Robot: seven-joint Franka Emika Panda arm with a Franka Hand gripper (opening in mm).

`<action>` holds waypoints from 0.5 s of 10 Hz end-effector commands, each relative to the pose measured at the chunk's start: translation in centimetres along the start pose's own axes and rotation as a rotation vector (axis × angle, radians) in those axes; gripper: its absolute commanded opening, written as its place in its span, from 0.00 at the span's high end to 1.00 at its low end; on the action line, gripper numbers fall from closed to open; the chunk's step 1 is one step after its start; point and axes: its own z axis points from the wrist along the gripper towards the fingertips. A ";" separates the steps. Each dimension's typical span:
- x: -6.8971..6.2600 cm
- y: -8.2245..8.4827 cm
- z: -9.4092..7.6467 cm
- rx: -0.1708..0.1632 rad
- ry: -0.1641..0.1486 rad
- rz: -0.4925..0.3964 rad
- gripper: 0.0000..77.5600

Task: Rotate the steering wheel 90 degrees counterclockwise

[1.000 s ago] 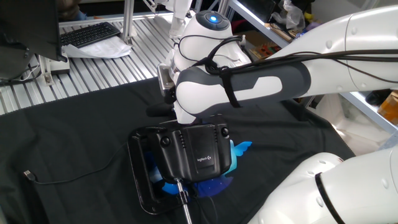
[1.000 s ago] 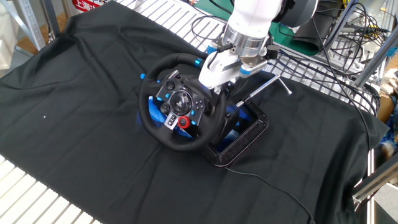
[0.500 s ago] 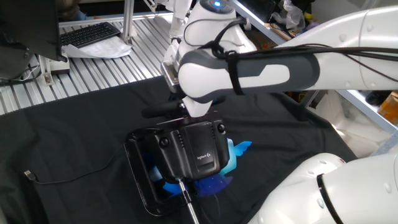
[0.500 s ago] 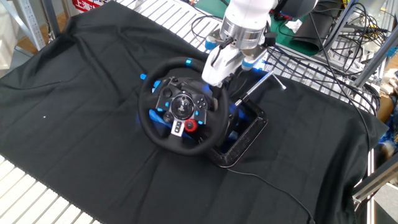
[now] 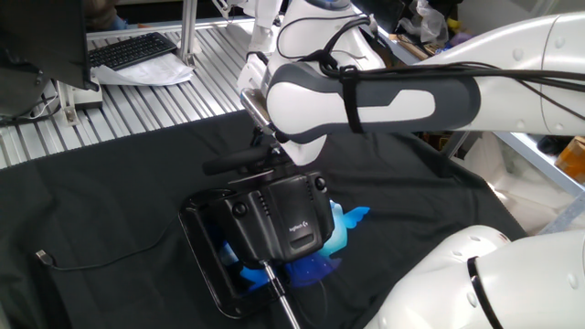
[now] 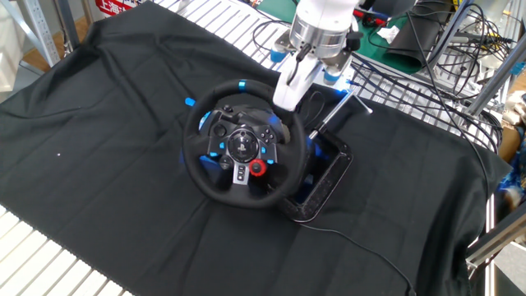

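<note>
While the one gripper (image 6: 289,92) stayed clamped on the single steering wheel (image 6: 243,145) rim, its blue band had swung further counterclockwise.

Black cloth (image 6: 99,123) drapes the table, wrinkled at its edges. Beneath it, a ribbed metal tabletop (image 5: 137,105) shows. A keyboard (image 5: 132,50) sits far back by white paper (image 5: 151,73). Cables (image 6: 436,74) tangle at the far side. A thin wire (image 5: 101,260) trails across the cloth.
</note>
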 end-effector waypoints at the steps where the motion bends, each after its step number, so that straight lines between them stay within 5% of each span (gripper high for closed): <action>1: -0.4 0.4 -0.3 -0.009 -0.004 -0.076 0.99; 5: -0.8 0.4 -0.4 -0.009 0.007 -0.136 0.99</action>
